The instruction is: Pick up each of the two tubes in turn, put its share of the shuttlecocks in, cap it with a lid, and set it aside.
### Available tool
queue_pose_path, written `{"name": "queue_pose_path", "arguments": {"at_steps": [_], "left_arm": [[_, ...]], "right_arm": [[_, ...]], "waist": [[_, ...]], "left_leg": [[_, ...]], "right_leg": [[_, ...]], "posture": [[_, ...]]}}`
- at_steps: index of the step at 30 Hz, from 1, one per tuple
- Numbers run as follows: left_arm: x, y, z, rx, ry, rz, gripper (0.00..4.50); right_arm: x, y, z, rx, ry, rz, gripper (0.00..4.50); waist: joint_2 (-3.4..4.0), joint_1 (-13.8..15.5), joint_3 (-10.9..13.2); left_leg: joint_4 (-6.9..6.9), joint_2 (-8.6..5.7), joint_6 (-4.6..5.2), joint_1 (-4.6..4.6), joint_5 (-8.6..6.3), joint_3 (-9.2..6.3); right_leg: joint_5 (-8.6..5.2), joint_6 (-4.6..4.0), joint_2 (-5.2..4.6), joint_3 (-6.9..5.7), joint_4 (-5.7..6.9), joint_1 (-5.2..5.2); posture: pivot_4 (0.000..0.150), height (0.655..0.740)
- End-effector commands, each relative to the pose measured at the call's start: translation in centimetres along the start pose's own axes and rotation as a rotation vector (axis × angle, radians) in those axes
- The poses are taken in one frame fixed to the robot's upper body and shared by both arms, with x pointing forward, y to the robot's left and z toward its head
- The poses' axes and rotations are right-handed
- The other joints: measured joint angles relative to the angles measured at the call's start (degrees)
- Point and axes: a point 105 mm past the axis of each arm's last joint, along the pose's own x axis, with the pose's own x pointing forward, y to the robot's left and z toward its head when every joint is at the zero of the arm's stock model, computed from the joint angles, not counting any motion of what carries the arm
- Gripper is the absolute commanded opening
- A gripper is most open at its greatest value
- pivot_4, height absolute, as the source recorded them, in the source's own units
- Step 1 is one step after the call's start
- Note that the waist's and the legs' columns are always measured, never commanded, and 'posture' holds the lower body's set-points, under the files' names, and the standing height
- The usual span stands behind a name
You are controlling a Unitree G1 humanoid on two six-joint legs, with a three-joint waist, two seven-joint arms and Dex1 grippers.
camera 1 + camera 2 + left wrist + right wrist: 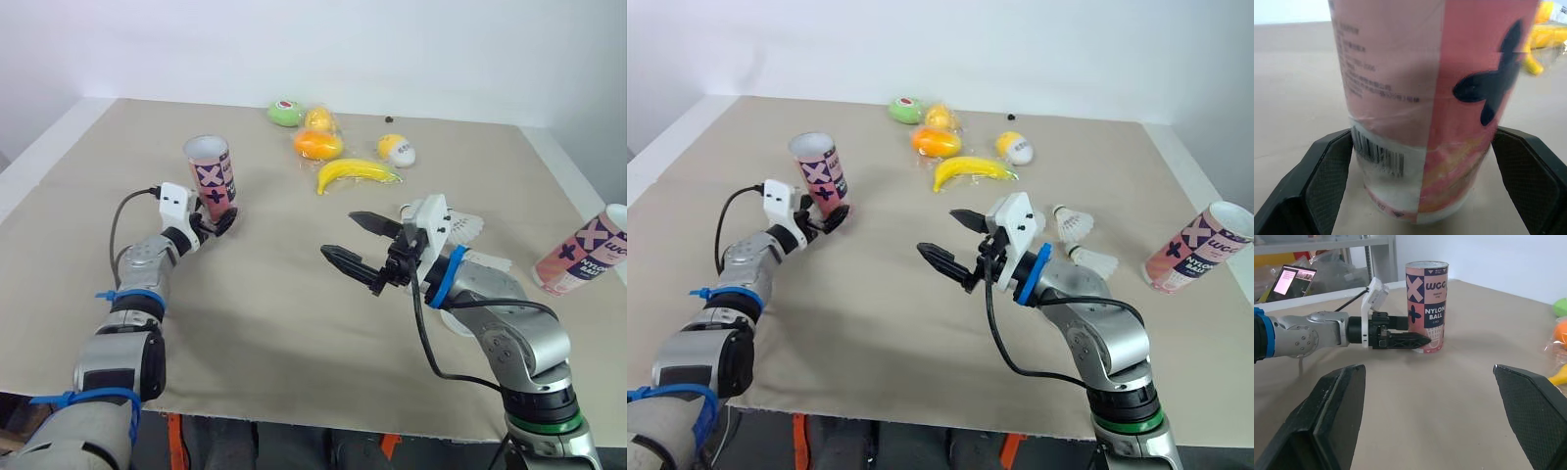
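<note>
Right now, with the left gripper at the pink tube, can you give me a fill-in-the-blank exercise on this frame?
1. The tube at the left gripper stands ___ on the table.
2. The right gripper is ___ and holds nothing.
3. ___ shuttlecocks lie near the right gripper.
4. The long curved yellow fruit is a ___.
Missing words: upright; open; two; banana.

Left tool (pixel 224 221) clamped, right tool (pixel 339 234) splayed
</note>
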Motion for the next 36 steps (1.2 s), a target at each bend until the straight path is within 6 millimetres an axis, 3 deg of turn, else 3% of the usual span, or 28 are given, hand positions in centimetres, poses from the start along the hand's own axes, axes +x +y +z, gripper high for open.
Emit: {"name": "queue_pose_path", "arguments": {"at_steps": [1,16,34,36], "left_arm": [[0.8,0.0,1.4,0.003,-0.028,0.008,4.50],[2.0,-1.3,1.8,0.024,-0.005,-0.029,4.50],[2.9,-2.6,2.5,0.038,-0.040,-0.045,4.50],[2.9,-2.6,2.5,0.031,-0.044,-0.042,3.99]], "right_arm": [[-0.2,0.6,1.7,-0.063,-0.040,0.012,4.46],[-0.1,0.0,2.9,-0.054,-0.103,-0.035,4.46],[0.2,0.3,2.5,-0.044,-0.093,-0.041,4.46],[0.2,0.3,2.6,-0.045,-0.092,-0.040,4.50]], "waist": [[0.00,-0.01,0.00],[0.00,-0.03,0.00],[0.00,-0.02,0.00],[0.00,-0.03,0.00]], "left_leg": [[0.00,0.00,0.00,0.00,0.00,0.01],[0.00,0.00,-0.03,0.00,0.02,-0.03],[0.00,0.00,-0.04,0.00,0.04,-0.04],[0.00,0.00,-0.04,0.00,0.04,-0.04]], "right_leg": [[0.00,0.00,0.00,0.01,0.00,-0.01],[0.02,-0.03,0.02,-0.01,0.03,-0.01],[0.02,-0.04,0.02,-0.02,0.04,0.00],[0.02,-0.04,0.02,-0.01,0.05,0.00]], "posture": [[0.150,0.7321],[0.150,0.7321],[0.150,0.7321],[0.150,0.7321]]}}
